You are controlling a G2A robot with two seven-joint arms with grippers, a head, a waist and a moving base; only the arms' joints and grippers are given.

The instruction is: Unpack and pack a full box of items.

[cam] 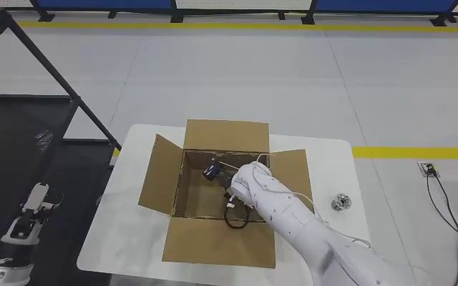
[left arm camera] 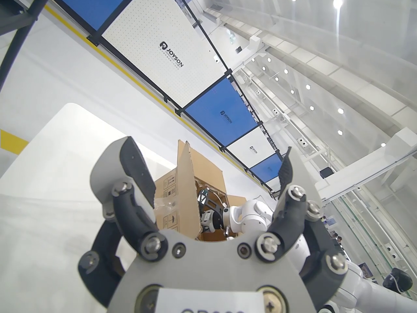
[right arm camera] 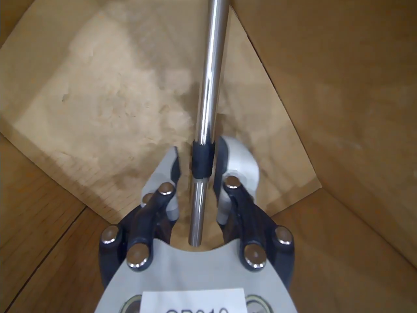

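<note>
Right end effector (right arm camera: 199, 153): sat deep inside the cardboard box (right arm camera: 342, 66), its fingers (right arm camera: 234, 161) narrowly apart astride the metal rod (right arm camera: 211, 66). One pad looked to touch the rod's black band (right arm camera: 202, 161) and a sliver of gap showed on the other side, so I judged it just let go.
Left end effector (left arm camera: 208, 164): stood wide apart, holding nothing, off past the tabletop (cam: 129, 236) edge and well apart from the box.
Rod: ran from between my fingers toward a corner where two box walls met. I could not tell whether it lay flat on the floor.
Step in hand: by my judgement, releasing the rod inside the box.
Doing it well: I needed to close squarely on the band, since polished steel would likely slip, then confirm both pads bore on it before lifting. The empty gripper should go straight up, keeping off the walls and flaps.
Risk: let go with one end raised, the rod could pivot downward.
Nearby: a small metal piece (cam: 342, 202) sat on the tabletop near the box.
</note>
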